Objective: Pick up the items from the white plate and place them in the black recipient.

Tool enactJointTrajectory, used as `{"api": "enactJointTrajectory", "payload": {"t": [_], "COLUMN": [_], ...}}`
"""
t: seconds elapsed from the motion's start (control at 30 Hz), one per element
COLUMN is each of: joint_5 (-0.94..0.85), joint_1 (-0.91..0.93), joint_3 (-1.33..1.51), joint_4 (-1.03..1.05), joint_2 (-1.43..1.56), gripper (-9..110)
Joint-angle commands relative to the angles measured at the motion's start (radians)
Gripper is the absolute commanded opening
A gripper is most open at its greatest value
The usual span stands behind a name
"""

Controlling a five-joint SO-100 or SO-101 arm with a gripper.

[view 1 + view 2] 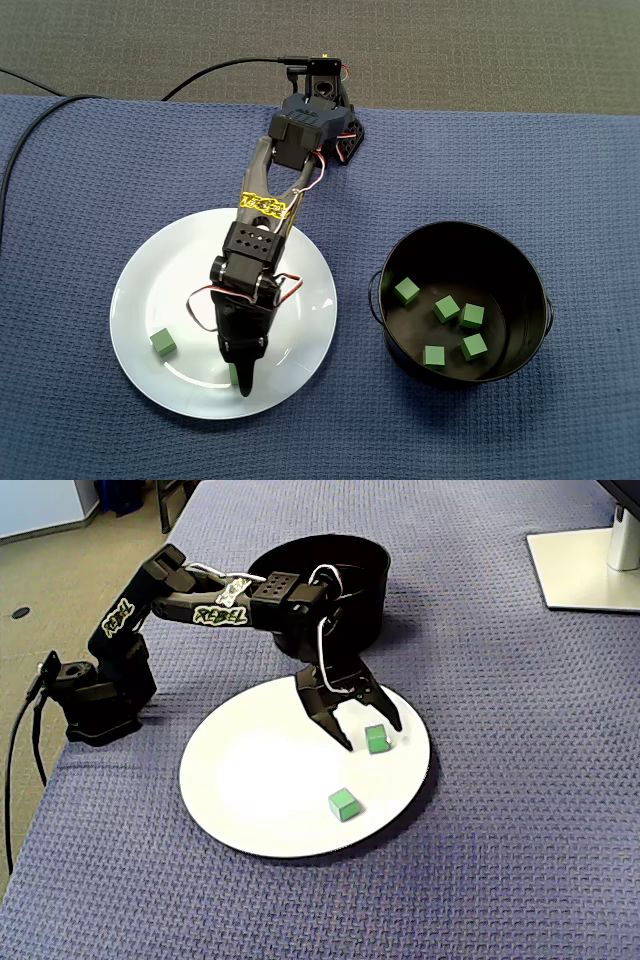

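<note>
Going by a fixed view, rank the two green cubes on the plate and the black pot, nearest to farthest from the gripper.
1. Green cube, between the gripper fingers.
2. Second green cube, near the plate's front edge.
3. Black pot, behind the plate.

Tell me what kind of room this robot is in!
Probably an office or lab: a big blue cloth as work surface, carpet floor, and what looks like a screen's stand.

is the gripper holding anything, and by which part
Nothing yet: the open gripper straddles a green cube on the white plate, jaws not closed on it.
</note>
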Motion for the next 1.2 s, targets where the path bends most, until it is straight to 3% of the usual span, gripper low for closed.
{"api": "enactJointTrajectory", "payload": {"t": [0.0, 0.3, 0.53, 0.73, 0.93, 1.17], "joint_5": [-0.002, -0.025, -0.025, 0.026, 0.017, -0.041], "joint_1": [-0.02, 0.012, 0.017, -0.017, -0.328, -0.822], "joint_3": [-0.058, -0.077, -0.092, -0.166, -0.132, 0.215], "joint_4": [-0.015, -0.015, 0.04, 0.279, 0.319, 0.272], "joint_2": [0.005, -0.002, 0.051, 0.42, 0.784, 0.893], "gripper": [20, 0, 0, 0, 0, 0]}}
